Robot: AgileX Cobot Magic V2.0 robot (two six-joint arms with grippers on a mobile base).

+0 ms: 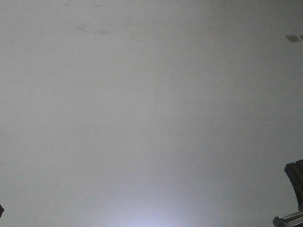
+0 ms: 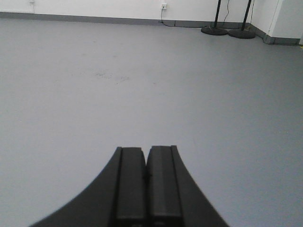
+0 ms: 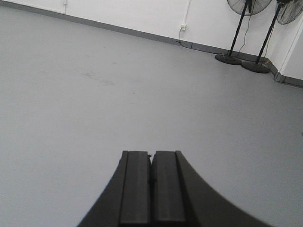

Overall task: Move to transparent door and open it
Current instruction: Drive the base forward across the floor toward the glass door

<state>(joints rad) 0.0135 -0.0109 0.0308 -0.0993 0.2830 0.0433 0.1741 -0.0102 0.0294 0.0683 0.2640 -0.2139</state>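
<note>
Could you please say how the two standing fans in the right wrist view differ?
The left fan stands farther back than the right fan. The left fan's head is cropped only at the top, the right fan's also at the side. Both are black, on round bases.

floor (image 2: 71, 94) — grey | wall (image 3: 142, 14) — white | skirting (image 2: 94, 19) dark grey | fan stands (image 3: 228, 57) black

Floor (image 3: 71, 118): smooth grey coating, matt, faintly scuffed (soft sheen low in front view). Left gripper (image 2: 146, 152) and right gripper (image 3: 152, 155): matt black, look plastic, smooth-faced. Wall (image 3: 142, 14): flat white paint.
</note>
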